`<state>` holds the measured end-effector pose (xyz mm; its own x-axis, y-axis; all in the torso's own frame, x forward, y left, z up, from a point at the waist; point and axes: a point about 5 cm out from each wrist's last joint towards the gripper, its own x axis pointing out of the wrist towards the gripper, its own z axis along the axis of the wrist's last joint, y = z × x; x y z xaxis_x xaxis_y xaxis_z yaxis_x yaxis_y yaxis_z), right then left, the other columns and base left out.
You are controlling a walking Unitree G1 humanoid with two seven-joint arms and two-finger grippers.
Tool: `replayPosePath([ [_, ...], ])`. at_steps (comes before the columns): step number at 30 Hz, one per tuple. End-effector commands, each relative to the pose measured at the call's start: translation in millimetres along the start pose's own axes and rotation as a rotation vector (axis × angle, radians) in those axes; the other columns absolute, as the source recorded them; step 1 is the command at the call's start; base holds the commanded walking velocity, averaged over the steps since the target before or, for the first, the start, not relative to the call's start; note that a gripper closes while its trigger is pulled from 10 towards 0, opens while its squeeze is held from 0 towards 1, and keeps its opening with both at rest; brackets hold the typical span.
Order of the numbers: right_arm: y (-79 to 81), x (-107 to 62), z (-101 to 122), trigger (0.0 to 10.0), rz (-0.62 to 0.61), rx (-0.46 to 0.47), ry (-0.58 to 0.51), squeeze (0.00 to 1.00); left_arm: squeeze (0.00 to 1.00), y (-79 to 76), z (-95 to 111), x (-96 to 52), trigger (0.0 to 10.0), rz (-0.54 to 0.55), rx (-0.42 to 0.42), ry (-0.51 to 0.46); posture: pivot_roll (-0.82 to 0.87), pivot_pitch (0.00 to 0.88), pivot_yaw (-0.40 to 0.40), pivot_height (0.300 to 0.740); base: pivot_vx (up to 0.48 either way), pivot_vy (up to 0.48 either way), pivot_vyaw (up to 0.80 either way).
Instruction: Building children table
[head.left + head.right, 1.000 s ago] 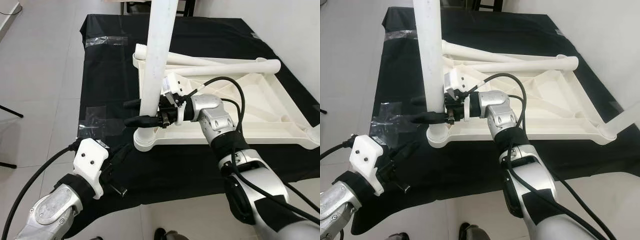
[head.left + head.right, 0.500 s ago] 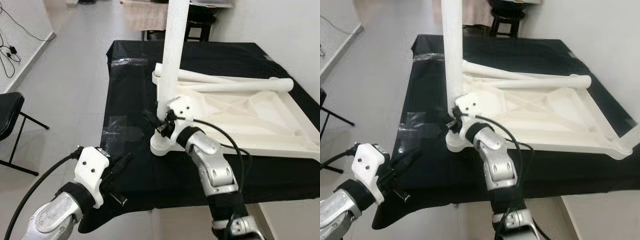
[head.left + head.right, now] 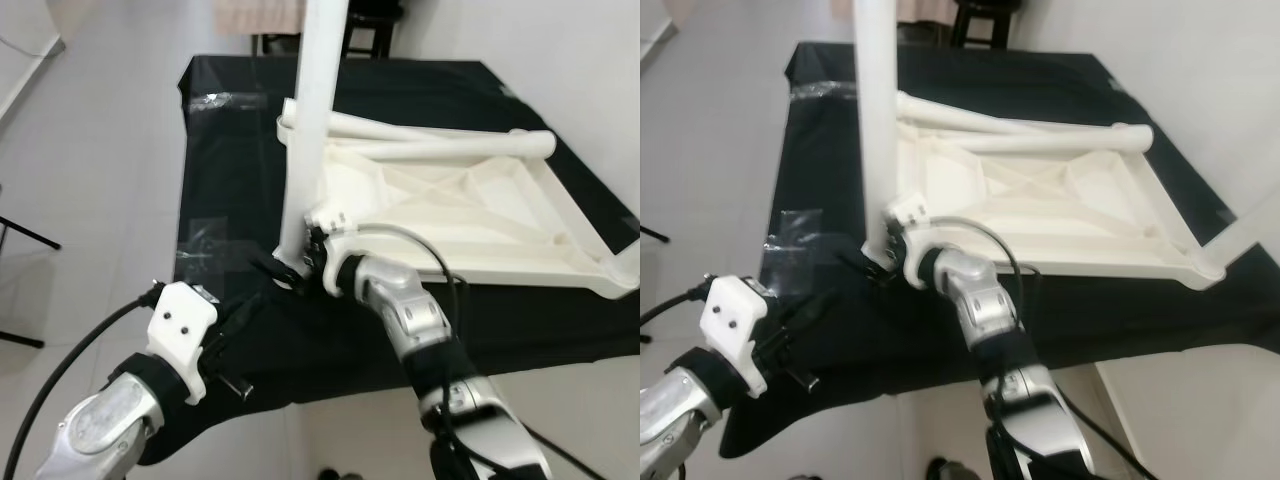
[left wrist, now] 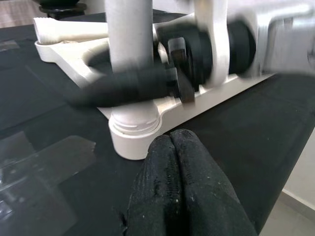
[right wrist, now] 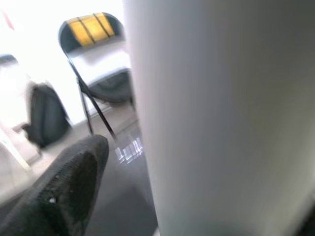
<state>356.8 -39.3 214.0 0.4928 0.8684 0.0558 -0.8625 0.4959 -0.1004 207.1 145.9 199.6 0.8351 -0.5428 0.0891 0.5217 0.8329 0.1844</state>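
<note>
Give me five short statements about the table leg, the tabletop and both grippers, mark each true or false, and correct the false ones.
1. The right gripper grips the upright white leg near its base. True.
2. The left gripper holds the leg. False: its fingers are shut on nothing, short of the corner socket.
3. The white tabletop lies upside down on black cloth. True.
4. Two spare legs lie across the tabletop. True.
5. The cloth is red. False: black.

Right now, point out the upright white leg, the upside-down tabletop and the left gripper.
upright white leg (image 3: 312,110), left eye view, middle of its shaft.
upside-down tabletop (image 3: 560,215), left eye view, its right rim.
left gripper (image 4: 178,164), left wrist view, between the black fingertips.
</note>
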Motion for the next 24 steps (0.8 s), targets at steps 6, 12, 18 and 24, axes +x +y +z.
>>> replayPosePath([
  [6, -5.2, 5.1, 8, 10.0, 0.056, -0.011, 0.016, 0.0, 0.0, -3.2, -1, -0.8, 10.0, -0.013, -0.009, 0.003, 0.15, 0.222, -0.151, 0.74, 0.0, 0.0, 0.0],
  [12, -11.7, 8.5, 16, 8.9, 0.222, -0.037, 0.019, 0.0, 0.0, -3.6, -1, -0.8, 10.0, -0.013, -0.003, 0.007, 0.16, 0.228, -0.154, 0.74, 0.0, 0.0, 0.0],
  [18, -21.8, 10.9, 27, 0.0, 0.244, -0.077, 0.04, 0.0, 0.0, -5.1, -1, -0.9, 10.0, -0.019, 0.001, 0.012, 0.17, 0.231, -0.154, 0.74, 0.0, 0.0, 0.0],
  [24, -25.0, 5.1, 22, 0.0, 0.246, -0.073, 0.054, 0.0, 0.0, -5.2, -1, -1.3, 10.0, -0.02, 0.001, 0.014, 0.16, 0.235, -0.149, 0.74, 0.0, 0.0, 0.0],
])
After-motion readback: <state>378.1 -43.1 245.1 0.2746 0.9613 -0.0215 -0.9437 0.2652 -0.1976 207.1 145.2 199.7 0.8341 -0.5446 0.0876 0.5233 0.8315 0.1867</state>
